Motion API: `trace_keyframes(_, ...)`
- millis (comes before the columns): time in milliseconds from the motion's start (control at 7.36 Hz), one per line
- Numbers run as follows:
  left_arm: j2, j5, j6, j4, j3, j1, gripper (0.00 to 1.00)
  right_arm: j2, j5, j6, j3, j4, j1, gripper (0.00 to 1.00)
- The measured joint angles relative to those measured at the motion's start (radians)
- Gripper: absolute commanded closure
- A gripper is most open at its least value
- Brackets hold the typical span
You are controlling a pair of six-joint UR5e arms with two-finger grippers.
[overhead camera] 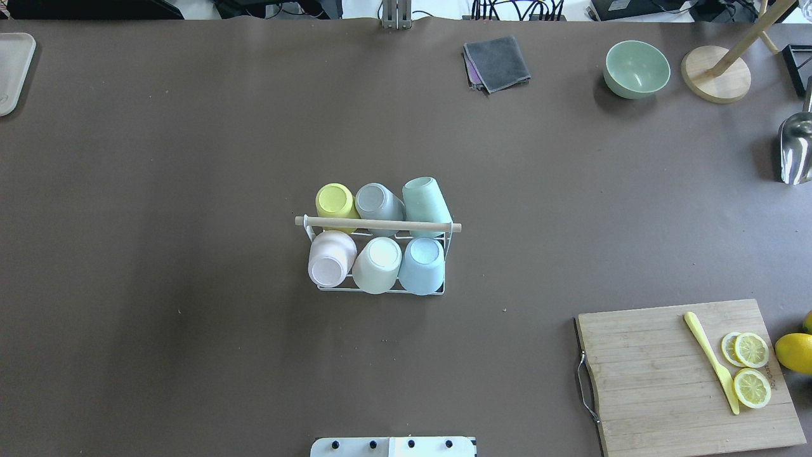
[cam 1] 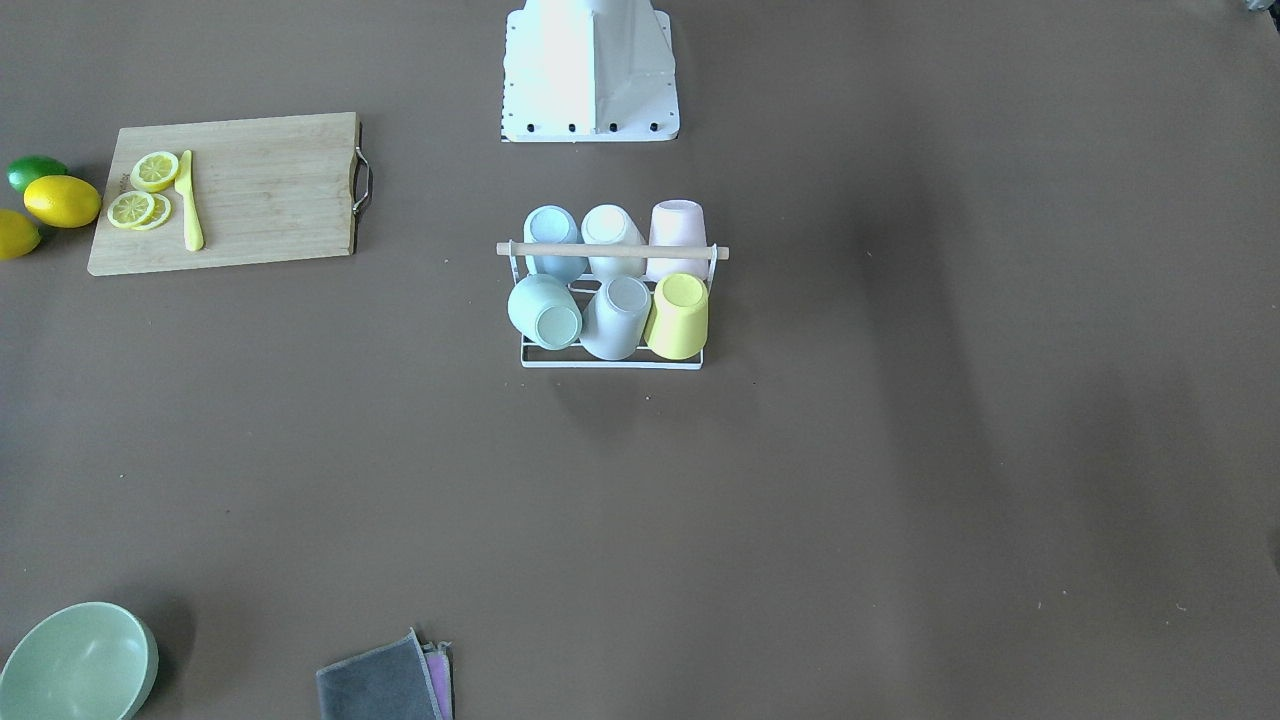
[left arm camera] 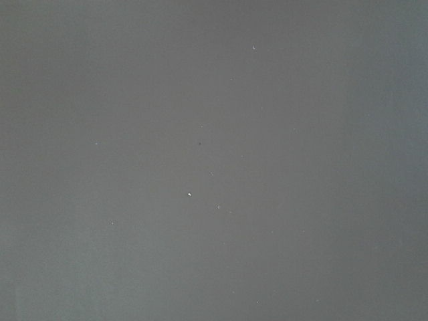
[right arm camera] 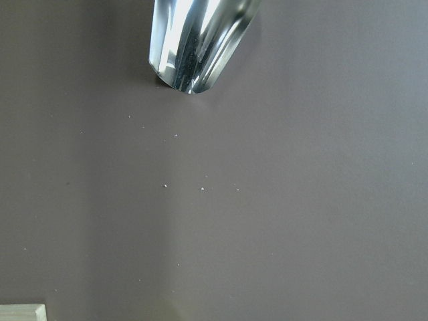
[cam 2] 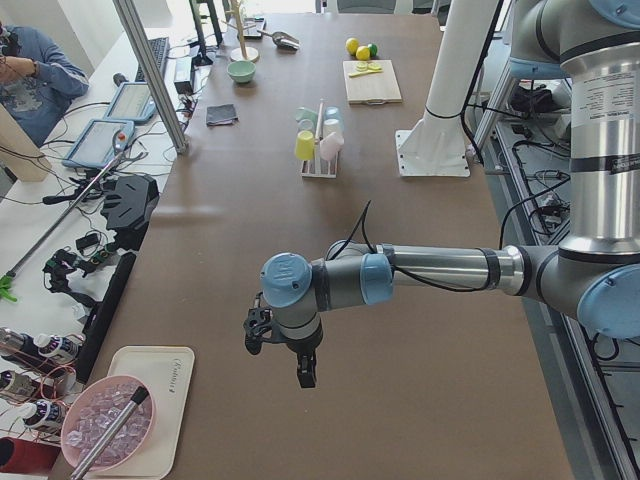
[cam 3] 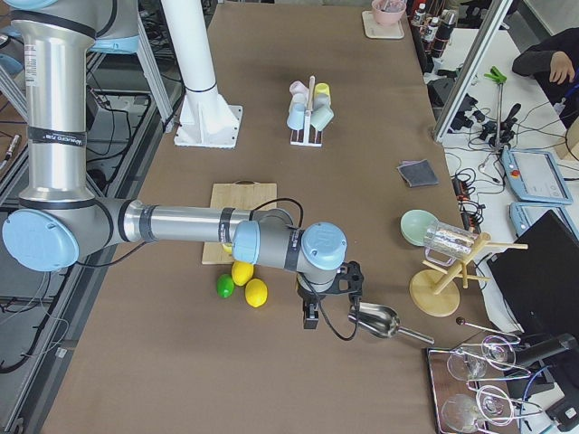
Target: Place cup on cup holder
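Observation:
The cup holder [overhead camera: 378, 224], a white wire rack with a wooden rod across its top, stands at the table's middle; it also shows in the front-facing view [cam 1: 612, 250]. Several cups sit upside down on its pegs: yellow [overhead camera: 335, 201], grey [overhead camera: 375, 202] and green [overhead camera: 425, 197] on the far row, pink [overhead camera: 330, 257], cream [overhead camera: 378, 263] and blue [overhead camera: 423, 263] on the near row. My left gripper [cam 2: 280, 355] hangs over bare table far to the left. My right gripper [cam 3: 330, 303] hangs far right beside a metal scoop. Both are open.
A cutting board [overhead camera: 660, 381] with lemon slices and a yellow knife [overhead camera: 710, 362] lies at the near right, lemons beside it. A green bowl [overhead camera: 636, 68], folded cloths [overhead camera: 497, 62], a wooden stand [overhead camera: 715, 73] and the metal scoop [overhead camera: 796, 149] sit far right. A tray [overhead camera: 13, 70] is far left.

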Motion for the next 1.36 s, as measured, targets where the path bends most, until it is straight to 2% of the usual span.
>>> trace_keyframes(1359, 0.002, -0.003, 0.003, -0.066, -0.006, 0.0, 0.01, -0.003, -0.004, 0.003, -0.014, -0.001, 0.0, 0.0)
